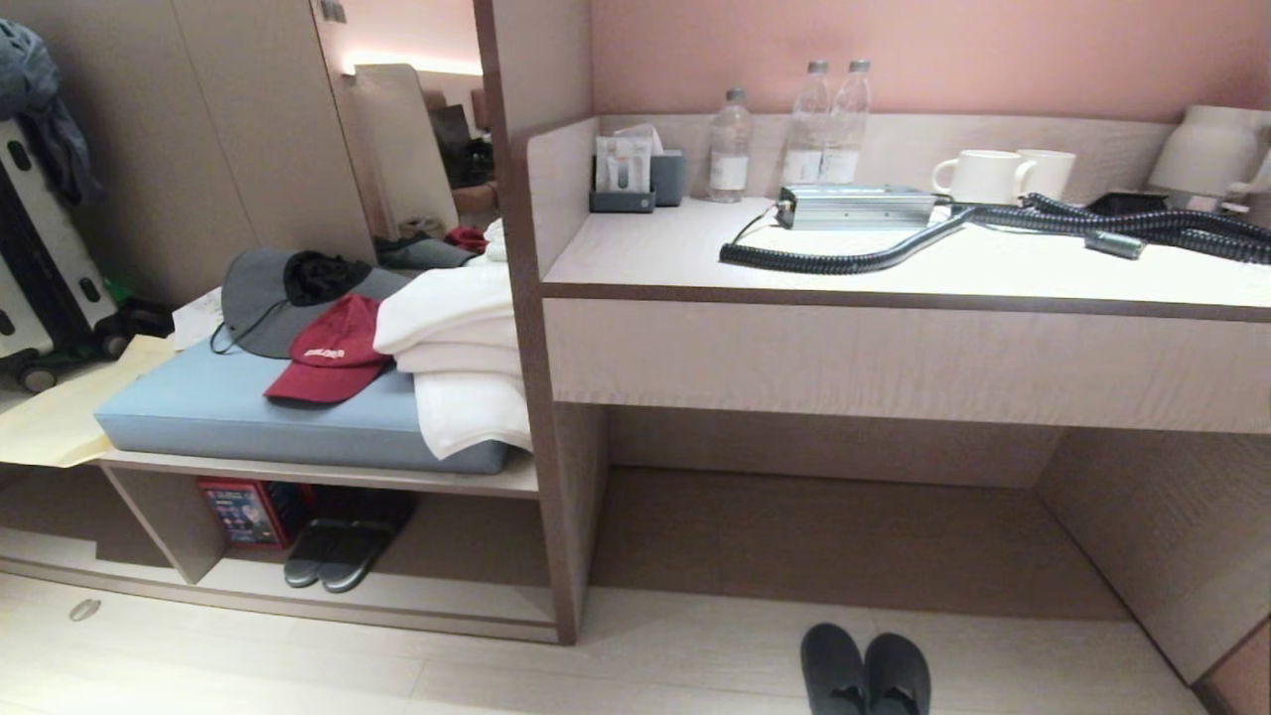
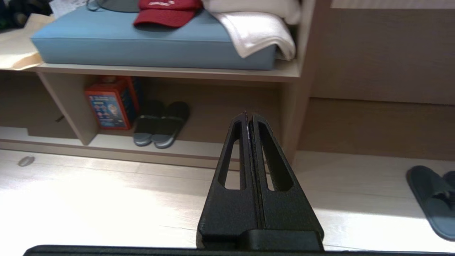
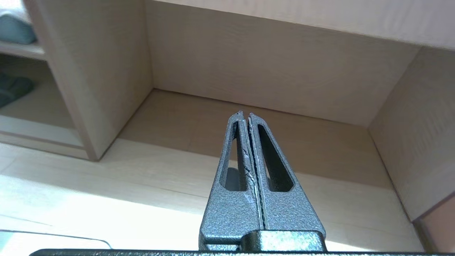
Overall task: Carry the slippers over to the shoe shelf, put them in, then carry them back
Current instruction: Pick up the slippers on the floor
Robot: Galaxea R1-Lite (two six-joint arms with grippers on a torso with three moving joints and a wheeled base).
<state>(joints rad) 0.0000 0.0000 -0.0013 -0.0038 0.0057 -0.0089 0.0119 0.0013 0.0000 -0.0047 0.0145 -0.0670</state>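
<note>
The slippers [image 1: 866, 675], a grey-blue pair, lie side by side on the pale floor in front of the desk recess; they also show at the edge of the left wrist view [image 2: 432, 199]. The shoe shelf [image 1: 437, 606] is the low open cubby under the blue cushion, left of the recess, also seen as the shelf [image 2: 202, 147]. My left gripper [image 2: 249, 114] hangs shut and empty above the floor, facing the shelf. My right gripper [image 3: 245, 113] is shut and empty, facing the bare recess. Neither arm shows in the head view.
A darker slipper pair [image 1: 333, 556] and a red box [image 1: 248, 511] sit inside the shelf. A blue cushion [image 1: 248, 412] above carries a red cap [image 1: 333, 353] and white towels [image 1: 457, 348]. A suitcase [image 1: 40, 248] stands far left. The desk [image 1: 894, 268] holds bottles, mugs and a coiled cable.
</note>
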